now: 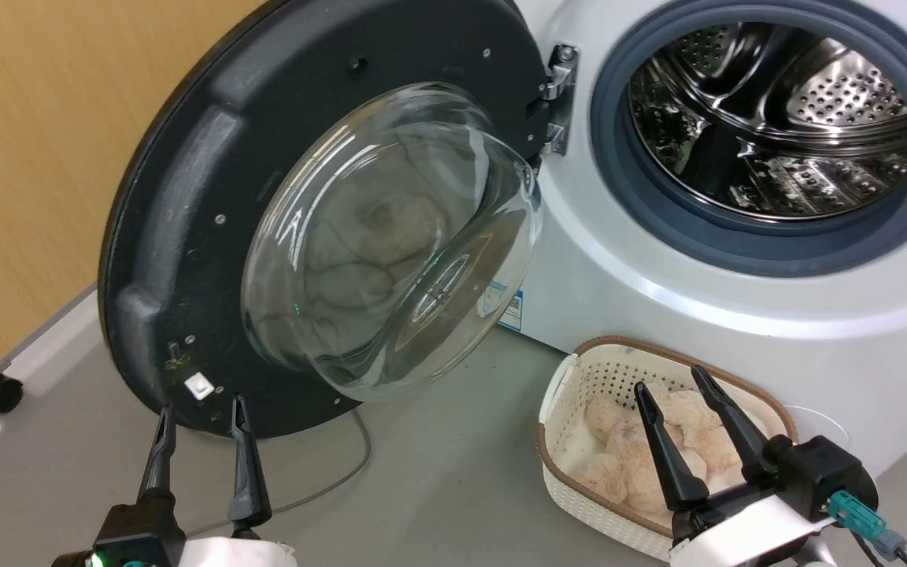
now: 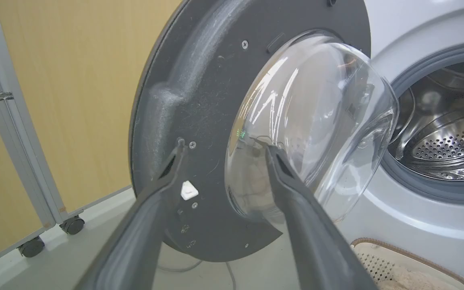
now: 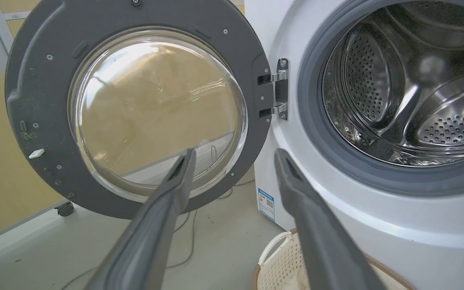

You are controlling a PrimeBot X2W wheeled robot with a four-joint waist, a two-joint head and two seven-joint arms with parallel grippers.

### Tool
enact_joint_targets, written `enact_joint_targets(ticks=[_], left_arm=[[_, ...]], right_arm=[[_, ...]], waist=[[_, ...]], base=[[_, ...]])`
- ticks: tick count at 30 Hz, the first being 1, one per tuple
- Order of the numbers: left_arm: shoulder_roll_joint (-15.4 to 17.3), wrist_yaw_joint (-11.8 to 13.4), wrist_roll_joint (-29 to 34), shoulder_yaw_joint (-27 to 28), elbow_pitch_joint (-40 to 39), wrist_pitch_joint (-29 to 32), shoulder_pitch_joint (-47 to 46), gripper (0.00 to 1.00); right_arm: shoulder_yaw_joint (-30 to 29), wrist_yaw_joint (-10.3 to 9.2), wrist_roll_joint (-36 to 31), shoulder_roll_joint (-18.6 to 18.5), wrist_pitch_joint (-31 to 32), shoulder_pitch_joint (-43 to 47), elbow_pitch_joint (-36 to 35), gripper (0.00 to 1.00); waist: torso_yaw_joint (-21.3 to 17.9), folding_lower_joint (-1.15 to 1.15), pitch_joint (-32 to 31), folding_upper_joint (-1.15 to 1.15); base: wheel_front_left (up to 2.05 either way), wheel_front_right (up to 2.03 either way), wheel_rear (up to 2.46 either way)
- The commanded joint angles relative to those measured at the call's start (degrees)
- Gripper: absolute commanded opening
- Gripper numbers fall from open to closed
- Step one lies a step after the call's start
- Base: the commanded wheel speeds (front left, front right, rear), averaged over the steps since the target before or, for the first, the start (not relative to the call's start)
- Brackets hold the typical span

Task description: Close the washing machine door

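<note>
Door wide open here: the washing machine door (image 1: 178, 236) stands swung out to the left of the drum opening (image 1: 772, 126), matte inner face and bulging glass bowl (image 1: 390, 236) towards us. Left tool (image 1: 201, 405) sits at its lower rim, fingers apart, gripping nothing; whether they touch it, I can't tell. Right tool (image 1: 669, 378) hovers over the basket (image 1: 557, 409), fingers apart too, empty. That door looks stiff and fairly heavy, pivoting on its hinge (image 1: 560, 94), so a push on the black rim far from the hinge should serve best; the glass looks slick, best avoided. Count: one door, one hinge, one drum opening, one basket, two tools.
</note>
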Motion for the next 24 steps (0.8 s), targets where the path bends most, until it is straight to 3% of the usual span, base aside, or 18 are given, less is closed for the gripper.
enact_joint_targets(ticks=[1, 12, 14, 20, 24], left_arm=[[0.01, 0.59, -0.38, -0.09, -0.48, -0.65, 1.06, 1.00], [0.02, 0.91, -0.66, -0.32, -0.49, -1.85, 1.21, 0.98], [0.02, 0.47, -0.56, -0.46, -0.25, -2.09, 1.19, 0.00], [0.46, -1.16, -1.48, 1.71, -1.41, -2.79, -0.59, 0.00], [2.38, -3.54, -4.16, 5.07, -0.93, -2.79, -3.84, 0.00]], right_arm=[[0.42, 0.04, 0.88, -0.32, -0.63, -0.85, 0.27, 1.00], [0.58, 0.04, 1.84, -0.25, -1.83, -0.51, 0.26, 1.00], [0.50, 0.04, 1.98, -0.15, -2.07, -0.36, 0.22, 1.00], [-0.36, 0.05, 2.17, -0.02, -2.77, 0.63, -0.36, 1.00], [-1.93, 0.05, 1.42, -0.10, -2.77, 1.57, -1.73, 1.00]], waist=[[0.69, 0.00, 0.06, 0.00], [3.23, 0.00, 0.46, 0.00], [3.73, 0.00, 0.53, 0.00], [5.30, 0.00, 0.81, 0.00], [5.21, 0.00, 2.00, 0.00]], base=[[0.00, 0.00, 0.00], [0.00, 0.00, 0.00], [0.00, 0.00, 0.00], [0.00, 0.00, 0.00], [0.00, 0.00, 0.00]])
